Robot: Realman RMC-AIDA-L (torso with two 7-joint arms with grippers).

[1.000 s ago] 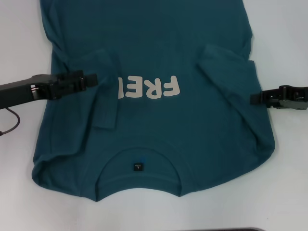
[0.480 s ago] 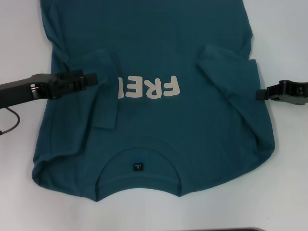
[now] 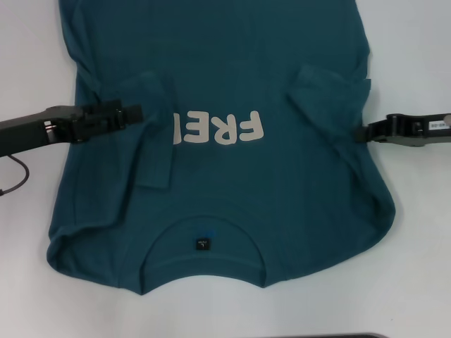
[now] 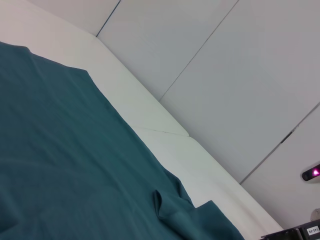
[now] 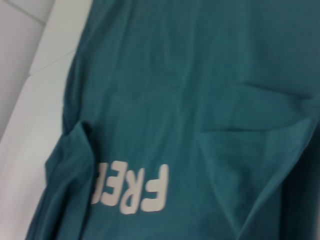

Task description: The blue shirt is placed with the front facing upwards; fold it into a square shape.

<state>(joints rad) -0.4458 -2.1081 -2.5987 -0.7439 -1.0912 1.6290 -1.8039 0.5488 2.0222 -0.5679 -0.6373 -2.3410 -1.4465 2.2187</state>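
Two sleeves are already turned in over the blue shirt, which lies front up on the white table, collar and black neck label nearest me, hem far off beyond the head view's top edge. Nearest risk: the collar end bulges wider than the folded sides, so any square made from here would come out lopsided unless that slack is taken in. Mid-shirt, my left gripper hovers over the folded left panel, tips just beside the cream lettering, which that panel partly covers; I cannot tell whether its fingers are parted or closed, but no cloth is caught. If it snagged fabric, the fold would drag open. My right gripper sits at the shirt's right edge, tips touching or just over the cloth near the folded right sleeve; its fingers are closed. A pinch taking only the top layer would peel the sleeve back rather than carry the side over. Farther on, the body shows creases in the right wrist view; those could lock in under the next fold.
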